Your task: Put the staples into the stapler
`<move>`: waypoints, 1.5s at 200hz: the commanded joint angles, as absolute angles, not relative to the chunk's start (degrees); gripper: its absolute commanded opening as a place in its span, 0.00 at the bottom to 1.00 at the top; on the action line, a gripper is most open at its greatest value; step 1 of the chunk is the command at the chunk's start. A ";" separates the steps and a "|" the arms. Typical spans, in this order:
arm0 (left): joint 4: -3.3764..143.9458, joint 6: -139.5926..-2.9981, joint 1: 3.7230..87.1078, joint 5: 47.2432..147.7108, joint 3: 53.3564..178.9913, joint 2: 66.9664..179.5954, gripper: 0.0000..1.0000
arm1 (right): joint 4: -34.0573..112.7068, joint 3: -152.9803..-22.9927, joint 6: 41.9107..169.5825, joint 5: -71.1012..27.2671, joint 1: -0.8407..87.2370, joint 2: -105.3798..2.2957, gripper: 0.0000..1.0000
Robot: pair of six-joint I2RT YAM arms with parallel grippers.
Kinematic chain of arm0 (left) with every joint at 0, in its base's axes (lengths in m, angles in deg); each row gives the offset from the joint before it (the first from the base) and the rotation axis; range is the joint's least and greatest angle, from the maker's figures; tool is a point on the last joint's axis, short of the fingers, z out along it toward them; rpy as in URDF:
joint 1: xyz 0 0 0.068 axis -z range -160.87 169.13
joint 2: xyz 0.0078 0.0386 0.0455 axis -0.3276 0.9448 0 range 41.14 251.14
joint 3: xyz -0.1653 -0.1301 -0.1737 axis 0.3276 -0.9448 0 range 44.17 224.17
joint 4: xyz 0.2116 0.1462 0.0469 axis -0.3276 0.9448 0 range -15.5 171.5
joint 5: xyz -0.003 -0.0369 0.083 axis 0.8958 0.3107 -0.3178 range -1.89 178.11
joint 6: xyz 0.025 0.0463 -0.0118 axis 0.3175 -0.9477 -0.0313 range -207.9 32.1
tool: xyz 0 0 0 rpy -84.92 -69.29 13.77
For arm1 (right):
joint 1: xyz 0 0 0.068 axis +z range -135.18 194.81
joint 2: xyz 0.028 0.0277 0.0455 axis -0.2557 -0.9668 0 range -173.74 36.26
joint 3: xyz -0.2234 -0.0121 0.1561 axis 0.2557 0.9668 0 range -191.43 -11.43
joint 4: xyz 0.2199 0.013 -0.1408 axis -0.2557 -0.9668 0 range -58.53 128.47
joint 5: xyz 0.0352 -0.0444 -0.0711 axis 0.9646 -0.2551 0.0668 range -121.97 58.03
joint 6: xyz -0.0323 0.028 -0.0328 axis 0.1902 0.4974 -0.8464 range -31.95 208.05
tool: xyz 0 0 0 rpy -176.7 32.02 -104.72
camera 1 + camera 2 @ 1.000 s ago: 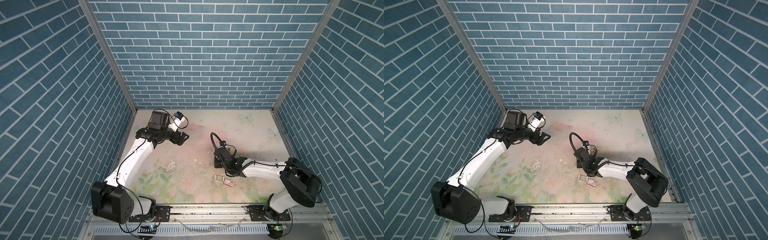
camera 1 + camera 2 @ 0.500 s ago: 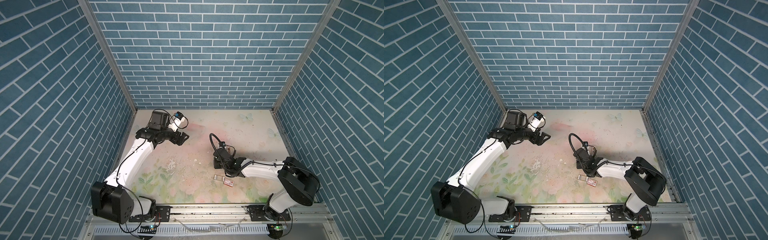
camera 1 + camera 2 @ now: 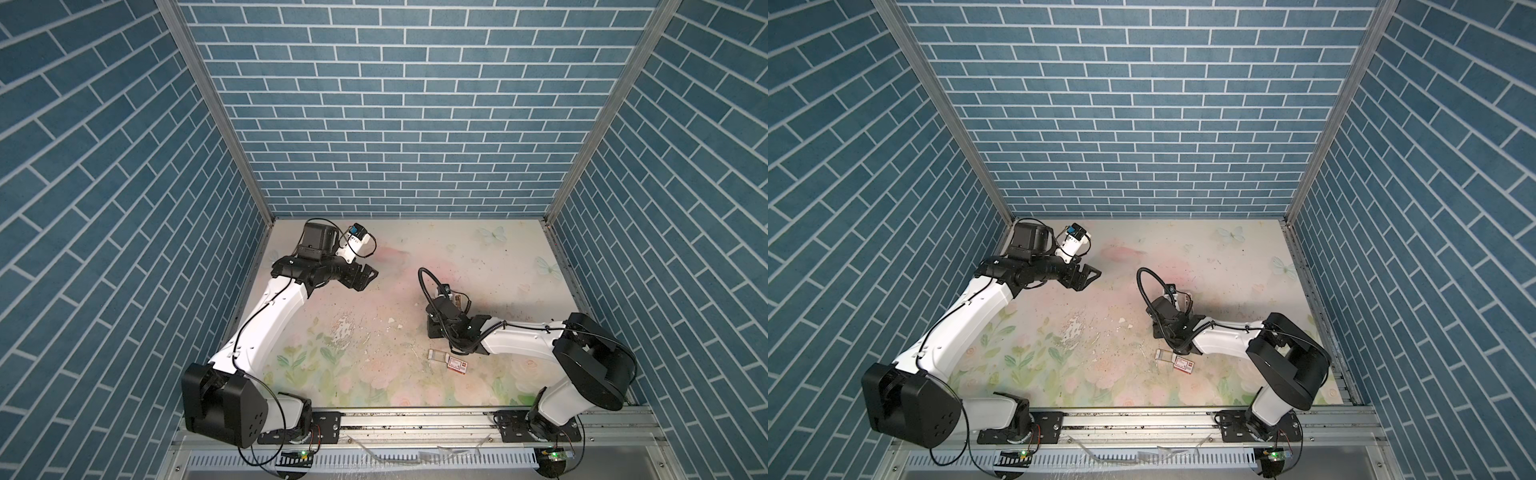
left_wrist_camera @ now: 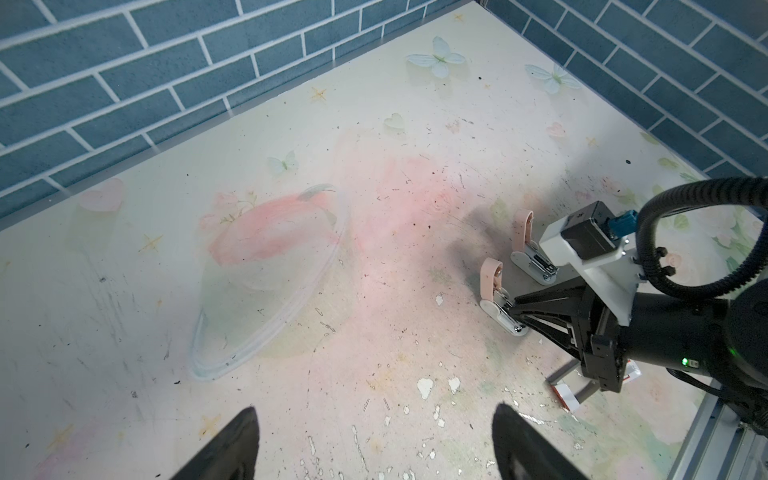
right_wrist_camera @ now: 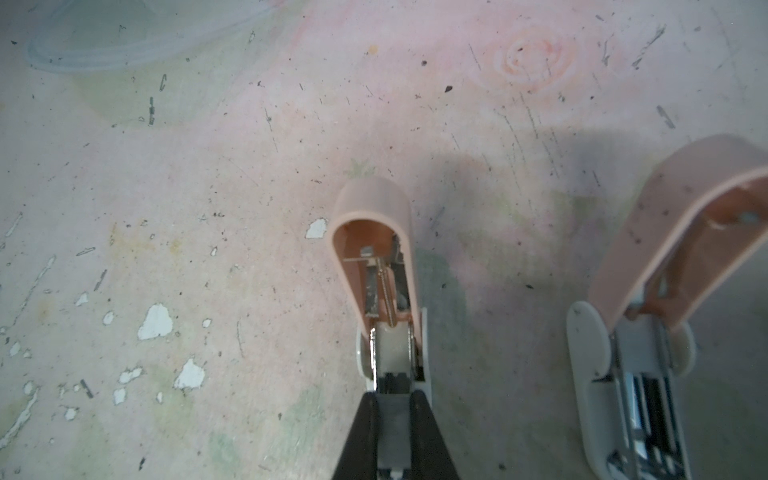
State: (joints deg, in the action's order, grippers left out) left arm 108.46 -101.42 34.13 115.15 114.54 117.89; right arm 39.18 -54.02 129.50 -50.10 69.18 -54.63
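Two fingers of right gripper [image 5: 394,398] clenched on thin grey strip, likely staples [image 5: 394,432]. Strip end sits at open channel of near stapler [image 5: 386,286], pink lid swung up. Second stapler [image 5: 673,208] just beside, also open. Left gripper [image 4: 376,409] spread wide, holding nothing, well apart. Red-and-white box [image 3: 457,365] and clear tray [image 3: 436,356] lie near right arm. Step: insertion. Next move needs strip kept straight along channel, then release, then lid closed.
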 commanded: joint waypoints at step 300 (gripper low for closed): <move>108.17 -101.48 33.89 115.12 113.52 116.37 0.89 | 37.04 -56.35 128.74 -52.45 70.12 -56.92 0.28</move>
